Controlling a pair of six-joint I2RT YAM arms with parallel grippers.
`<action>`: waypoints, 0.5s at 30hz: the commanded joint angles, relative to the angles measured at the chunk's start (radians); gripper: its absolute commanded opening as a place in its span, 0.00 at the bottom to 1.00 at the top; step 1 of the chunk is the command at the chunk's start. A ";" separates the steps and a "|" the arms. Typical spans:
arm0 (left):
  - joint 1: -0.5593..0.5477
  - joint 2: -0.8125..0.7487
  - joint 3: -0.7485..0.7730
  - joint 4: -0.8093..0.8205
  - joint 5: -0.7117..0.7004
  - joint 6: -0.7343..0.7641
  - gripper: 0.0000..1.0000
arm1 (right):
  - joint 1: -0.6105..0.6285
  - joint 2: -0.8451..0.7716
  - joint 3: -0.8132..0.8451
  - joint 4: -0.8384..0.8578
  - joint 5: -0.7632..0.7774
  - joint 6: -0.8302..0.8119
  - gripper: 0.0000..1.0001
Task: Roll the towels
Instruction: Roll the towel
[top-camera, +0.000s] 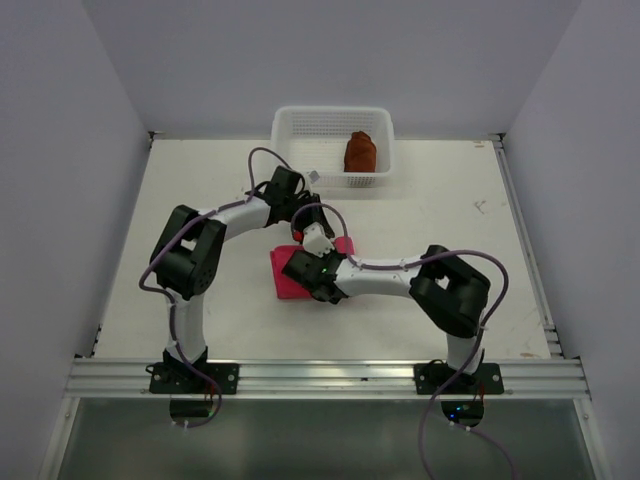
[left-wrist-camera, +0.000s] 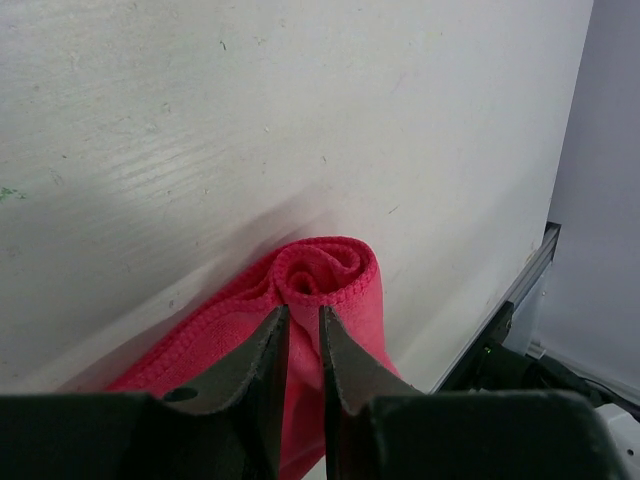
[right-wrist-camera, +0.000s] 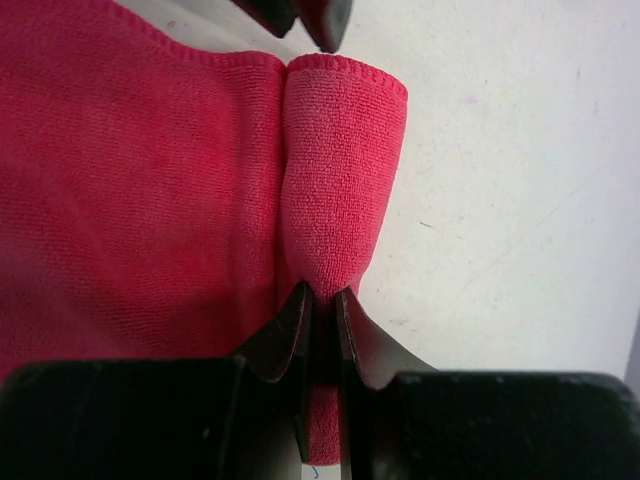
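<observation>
Jaws of the right gripper pinch one end of the roll on the pink towel; jaws of the left gripper stand narrowly apart at the opposite end, grip unclear.

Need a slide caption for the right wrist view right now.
Right gripper fingers pinch the near end of the pink towel roll; left gripper fingers sit at its far end.

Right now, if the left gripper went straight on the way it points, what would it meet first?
The rolled end of the pink towel: the left gripper points right at it, tips perhaps touching; depth is unclear.
</observation>
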 joint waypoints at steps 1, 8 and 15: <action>0.011 -0.045 0.037 0.033 0.037 -0.001 0.22 | 0.041 0.052 0.062 -0.057 0.112 -0.045 0.00; 0.011 -0.054 0.026 0.042 0.053 0.003 0.21 | 0.081 0.188 0.171 -0.139 0.138 -0.096 0.00; 0.010 -0.077 -0.017 0.077 0.074 0.002 0.20 | 0.081 0.268 0.228 -0.185 0.131 -0.122 0.00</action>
